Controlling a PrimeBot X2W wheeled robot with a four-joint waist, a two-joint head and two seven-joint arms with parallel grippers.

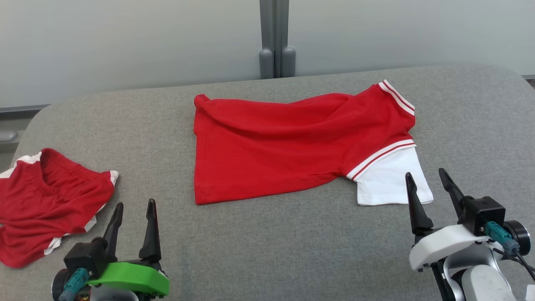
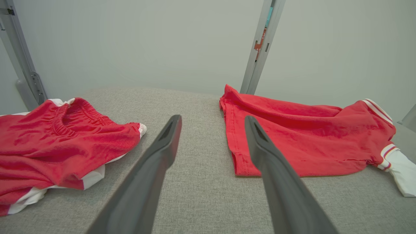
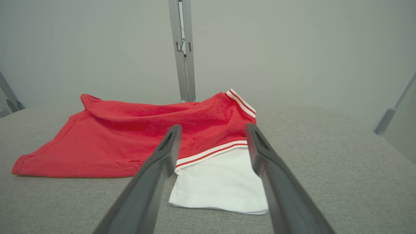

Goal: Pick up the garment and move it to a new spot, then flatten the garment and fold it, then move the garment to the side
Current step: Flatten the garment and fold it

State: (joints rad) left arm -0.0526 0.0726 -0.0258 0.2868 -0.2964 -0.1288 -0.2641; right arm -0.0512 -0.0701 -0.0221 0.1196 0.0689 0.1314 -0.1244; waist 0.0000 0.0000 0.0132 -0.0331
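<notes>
The grey padded table stretches ahead of both grippers. The red shirt, which I judge to be the garment in work, lies ahead of and between them. Its hem end is ahead of the left gripper, and its white sleeve is just beyond the tips of the right gripper. A pair of red shorts sits crumpled just to the outer side of the left gripper. Both grippers stand wide open and hold nothing, clear of the cloth.

The shirt looks doubled over, with a ridge along its far side, so flattening seems the step in hand. To do it well, the right gripper should likely pinch the near sleeve edge and the left the near hem corner. Both should then pull evenly outward, so the creases run out without dragging the whole shirt.

How many layers are stacked is unclear, and I cannot tell where the neck opening lies. The ridge hides the far edge. The shorts are cut off at the head view's left edge.
</notes>
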